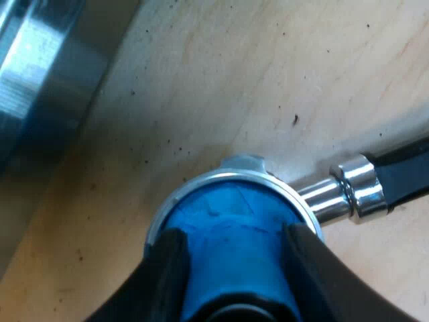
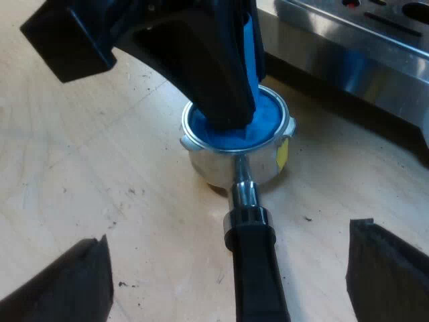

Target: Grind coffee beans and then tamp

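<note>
Filling the round metal holder (image 2: 213,166), the blue tamper (image 1: 226,213) is clamped by the left end effector (image 1: 233,236). The right end effector (image 2: 228,236) is spread apart astride the dark handle (image 2: 258,276).

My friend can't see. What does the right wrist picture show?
The left tool holds a blue tamper in the metal holder, which stands on a wooden table near the machine. The holder's dark handle points toward the camera, between the open fingers of the right tool, untouched.
</note>
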Available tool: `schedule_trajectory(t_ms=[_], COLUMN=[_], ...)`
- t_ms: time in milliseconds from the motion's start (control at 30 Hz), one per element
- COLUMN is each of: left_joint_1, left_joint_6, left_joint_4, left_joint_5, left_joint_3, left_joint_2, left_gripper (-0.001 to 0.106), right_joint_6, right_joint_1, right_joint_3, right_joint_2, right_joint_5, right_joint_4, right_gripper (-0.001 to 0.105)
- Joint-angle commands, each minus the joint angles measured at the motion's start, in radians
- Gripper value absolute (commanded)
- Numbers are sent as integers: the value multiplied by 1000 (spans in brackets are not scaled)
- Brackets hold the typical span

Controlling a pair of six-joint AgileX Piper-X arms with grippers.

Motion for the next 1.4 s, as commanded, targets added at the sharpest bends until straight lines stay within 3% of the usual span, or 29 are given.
schedule_trajectory(t_ms=[33, 233, 500, 967, 1400], left_joint_1=[-6, -27, -30, -30, -30], left_joint_6=[-17, -21, -21, -21, -21], left_joint_4=[21, 3, 3, 46, 135], left_joint_5=[-22, -71, -62, -62, -62], left_joint_3=[93, 123, 123, -34, -103], left_joint_2=[66, 66, 63, -61, -172], left_gripper=[0, 0, 0, 0, 0], right_joint_6=[-11, -11, -11, -11, -22], right_joint_1=[-1, -1, -1, -1, -1], right_joint_3=[-2, -2, -2, -2, -2], right_joint_2=[1, 1, 1, 1, 1], right_joint_5=[-2, 0, 0, 0, 0], right_joint_4=[-13, -13, -13, -13, -13], right_gripper=[72, 72, 72, 72, 72])
